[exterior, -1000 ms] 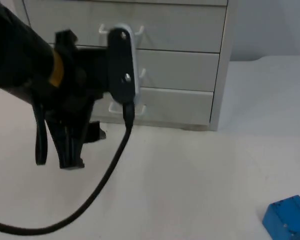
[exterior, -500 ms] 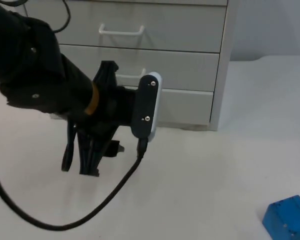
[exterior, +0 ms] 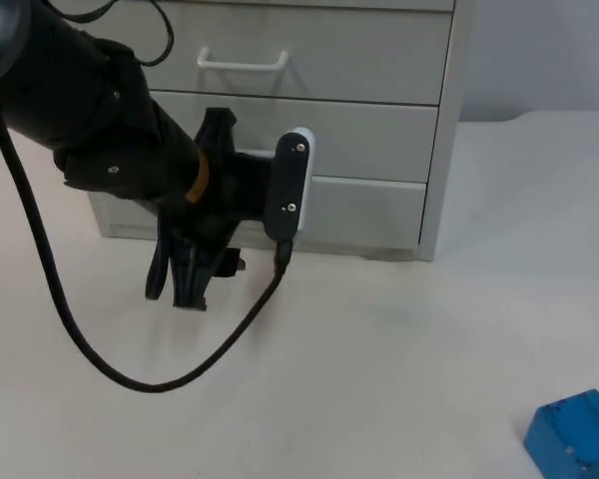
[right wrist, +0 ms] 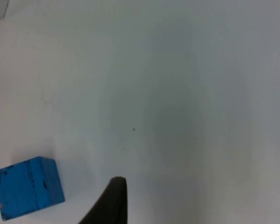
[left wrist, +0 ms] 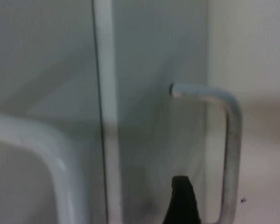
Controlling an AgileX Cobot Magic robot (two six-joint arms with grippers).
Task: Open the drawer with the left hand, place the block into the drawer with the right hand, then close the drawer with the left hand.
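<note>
While every drawer of the grey cabinet (exterior: 280,120) looks shut, the left pincer (exterior: 185,284) hangs low before its bottom drawer (exterior: 359,212), near a handle (left wrist: 226,140); I cannot tell how wide it stands. Farther right, the blue block (exterior: 576,431) lies untouched on the counter (exterior: 399,369), the right arm waiting. Everything remains undone.

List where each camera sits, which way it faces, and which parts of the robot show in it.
Top view: fixed above, looking down and forward at the drawer unit and blue block; shows the left arm, its left tool near the bottom drawer.
Left wrist view: on the left arm, facing a drawer handle; a black fingertip shows.
Right wrist view: on the waiting right arm, facing the table; a fingertip of the right tool shows.
Shared: the block appears in top and right wrist views.
</note>
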